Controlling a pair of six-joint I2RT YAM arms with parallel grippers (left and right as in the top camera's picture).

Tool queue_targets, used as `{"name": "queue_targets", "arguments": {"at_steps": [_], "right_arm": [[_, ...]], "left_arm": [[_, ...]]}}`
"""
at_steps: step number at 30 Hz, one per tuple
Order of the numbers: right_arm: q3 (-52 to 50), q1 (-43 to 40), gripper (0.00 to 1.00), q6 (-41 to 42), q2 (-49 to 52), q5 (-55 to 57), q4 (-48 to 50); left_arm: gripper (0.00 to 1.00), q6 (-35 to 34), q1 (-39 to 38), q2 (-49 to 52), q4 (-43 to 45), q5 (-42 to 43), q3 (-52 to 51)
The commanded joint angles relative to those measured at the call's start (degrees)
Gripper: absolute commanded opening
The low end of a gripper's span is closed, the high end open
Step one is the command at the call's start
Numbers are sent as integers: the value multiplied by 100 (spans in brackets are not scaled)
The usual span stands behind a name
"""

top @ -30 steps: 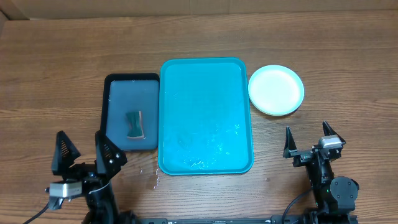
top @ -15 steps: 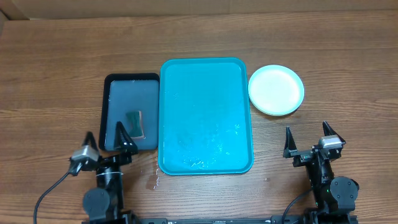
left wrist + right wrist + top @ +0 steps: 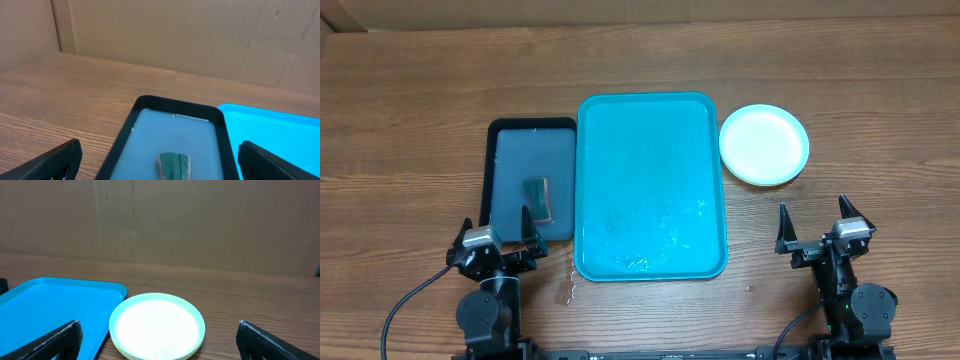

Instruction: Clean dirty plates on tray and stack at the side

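**Overhead: tray bare, plates stacked at right**

No plate is seen on the one cyan tray (image 3: 650, 180). The plates (image 3: 764, 144) are piled in one stack just right of its far corner, cyan over yellow-green, their number not countable. The task is judged finished, with no further move called for. The left gripper (image 3: 497, 222) and right gripper (image 3: 813, 208) are held wide and empty.

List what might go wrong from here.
The stack of round plastic plates sits ahead of the open right end effector; a forward reach might knock it. Water lies on the wooden table by the large cyan plastic tray's near-left corner, close to the left arm. The open left end effector hangs at the small dark tray's near edge and might bump it.
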Motion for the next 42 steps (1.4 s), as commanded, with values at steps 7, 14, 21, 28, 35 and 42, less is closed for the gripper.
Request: {"name": "queue_targets", "arguments": {"at_steps": [7, 14, 21, 28, 35, 42], "right_arm": [[-61, 20, 100, -2, -57, -4, 28], [-61, 20, 100, -2, -57, -4, 28], [-61, 20, 100, -2, -57, -4, 28], [-61, 20, 100, -2, -57, -4, 28], [-61, 20, 100, -2, -57, -4, 28], [-61, 20, 100, -2, -57, -4, 28]], "left_arm": [[100, 352, -225, -55, 2, 7, -20], [100, 243, -225, -55, 4, 26, -20], [100, 243, -225, -50, 4, 26, -20], [100, 243, -225, -50, 4, 26, -20], [100, 243, -225, -50, 4, 26, -20], [100, 243, -225, -50, 4, 26, -20]]}}
